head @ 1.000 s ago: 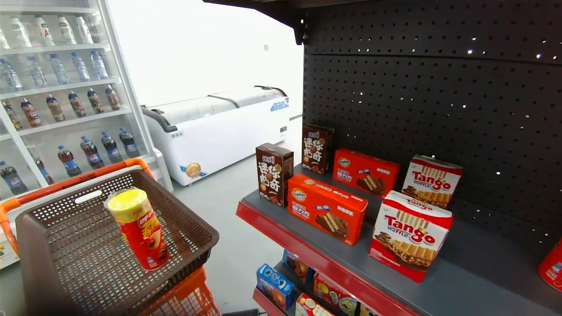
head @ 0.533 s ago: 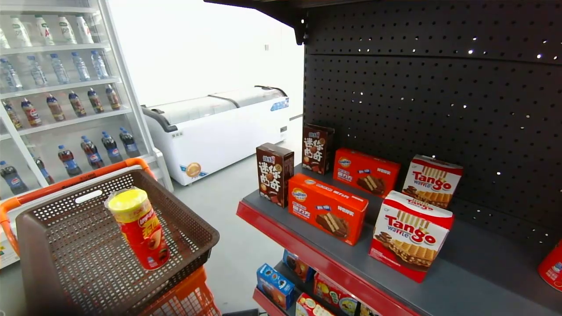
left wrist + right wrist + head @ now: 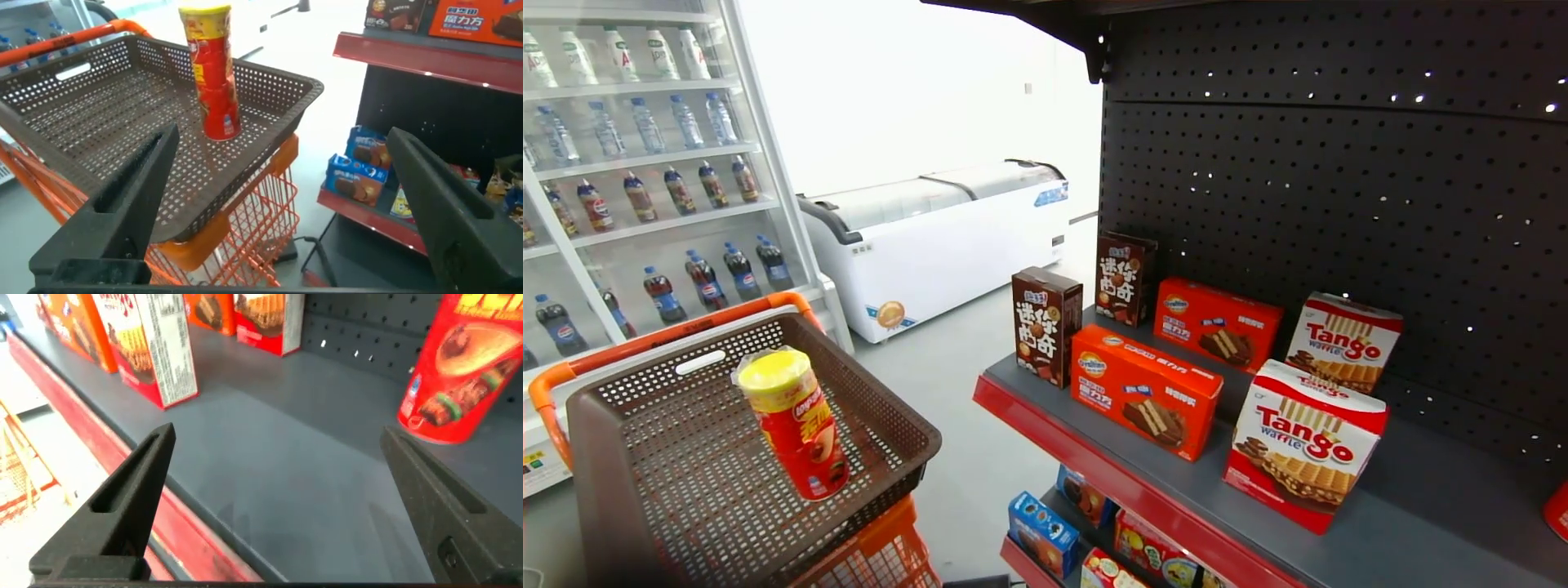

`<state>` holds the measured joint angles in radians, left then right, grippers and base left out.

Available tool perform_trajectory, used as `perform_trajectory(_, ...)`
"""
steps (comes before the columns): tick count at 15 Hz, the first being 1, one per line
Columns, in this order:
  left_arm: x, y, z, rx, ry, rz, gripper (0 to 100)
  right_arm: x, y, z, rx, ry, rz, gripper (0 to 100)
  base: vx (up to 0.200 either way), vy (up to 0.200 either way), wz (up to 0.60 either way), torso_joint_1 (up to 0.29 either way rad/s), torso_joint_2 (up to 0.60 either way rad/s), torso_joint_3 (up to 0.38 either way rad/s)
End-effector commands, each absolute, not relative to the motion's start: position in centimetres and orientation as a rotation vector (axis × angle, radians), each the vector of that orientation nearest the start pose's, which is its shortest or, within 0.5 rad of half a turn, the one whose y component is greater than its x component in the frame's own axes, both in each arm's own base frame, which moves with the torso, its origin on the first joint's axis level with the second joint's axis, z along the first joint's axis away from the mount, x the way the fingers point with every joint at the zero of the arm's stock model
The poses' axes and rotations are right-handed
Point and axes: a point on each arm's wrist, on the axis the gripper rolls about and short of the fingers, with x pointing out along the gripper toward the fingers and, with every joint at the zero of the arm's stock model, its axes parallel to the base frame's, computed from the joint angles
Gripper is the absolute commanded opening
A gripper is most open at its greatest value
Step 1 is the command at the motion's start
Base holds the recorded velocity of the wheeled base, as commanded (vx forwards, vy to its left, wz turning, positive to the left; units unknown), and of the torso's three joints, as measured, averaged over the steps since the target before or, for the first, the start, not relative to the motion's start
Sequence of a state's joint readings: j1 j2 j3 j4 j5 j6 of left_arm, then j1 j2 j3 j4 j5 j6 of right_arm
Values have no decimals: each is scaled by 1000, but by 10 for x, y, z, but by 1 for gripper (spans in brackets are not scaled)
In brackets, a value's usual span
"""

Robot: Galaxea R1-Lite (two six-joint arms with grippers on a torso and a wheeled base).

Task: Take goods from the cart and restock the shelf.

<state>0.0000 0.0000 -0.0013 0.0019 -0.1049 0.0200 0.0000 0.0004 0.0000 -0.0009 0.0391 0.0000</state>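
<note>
Left wrist view: chips can (image 3: 211,73) upright in cart basket (image 3: 98,106), beyond wide-spread left tool (image 3: 283,137).

At the right end of the shelf (image 3: 1380,523) a red can (image 3: 1558,510) is sliced by the picture's edge; from the right wrist its top is cropped away. Packets (image 3: 1039,532) on the level below sit half hidden under the shelf's red front lip, and the brown basket (image 3: 686,490) runs off the bottom corner.
</note>
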Motion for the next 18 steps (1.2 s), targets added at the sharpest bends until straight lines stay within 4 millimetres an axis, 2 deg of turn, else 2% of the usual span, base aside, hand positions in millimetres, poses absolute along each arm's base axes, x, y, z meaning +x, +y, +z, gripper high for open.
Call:
perform_trajectory(1, -23, -2, 75, 21, 0, -104, 100, -23, 1, 75, 0, 0, 41, 100, 0, 0, 0, 0, 0, 0)
perform_trajectory(3, -23, -2, 75, 23, -1, -89, 100, -23, 1, 75, 0, 2, 40, 100, 0, 0, 0, 0, 0, 0)
perform_trajectory(4, -27, -2, 90, 36, -55, -97, 100, -23, 1, 75, 0, 2, 40, 100, 0, 0, 0, 0, 0, 0)
perform_trajectory(5, -31, -2, 117, 53, -89, -107, 100, -23, 1, 75, 0, 0, 40, 100, 0, 0, 0, 0, 0, 0)
perform_trajectory(8, -5, -2, 184, 52, 37, -111, 100, -23, 1, 75, 0, 0, 41, 100, 0, 0, 0, 0, 0, 0)
perform_trajectory(9, 19, -2, 201, 51, 117, -101, 100, -23, 1, 75, 0, 0, 41, 100, 0, 0, 0, 0, 0, 0)
perform_trajectory(10, 37, -2, 210, 59, 169, -79, 100, -23, 1, 75, 0, 0, 41, 100, 0, 0, 0, 0, 0, 0)
perform_trajectory(11, 53, 0, 215, 84, 216, -40, 100, -23, 1, 75, 0, 0, 41, 100, 0, 0, 0, 0, 0, 0)
perform_trajectory(14, 103, 5, 209, 139, 348, 150, 100, -23, 1, 75, 0, 0, 41, 100, 0, 0, 0, 0, 0, 0)
perform_trajectory(15, 105, 6, 208, 138, 350, 160, 100, -23, 1, 75, 0, 2, 41, 100, 0, 0, 0, 0, 0, 0)
perform_trajectory(16, 131, 9, 204, 135, 382, 217, 100, -23, 1, 75, 0, 0, 41, 100, 0, 0, 0, 0, 0, 0)
perform_trajectory(17, 139, 11, 203, 129, 395, 221, 100, -23, 1, 75, 0, 0, 41, 100, 0, 0, 0, 0, 0, 0)
perform_trajectory(18, 159, 14, 195, 118, 426, 235, 100, -23, 1, 75, 0, 0, 40, 100, 0, 0, 0, 0, 0, 0)
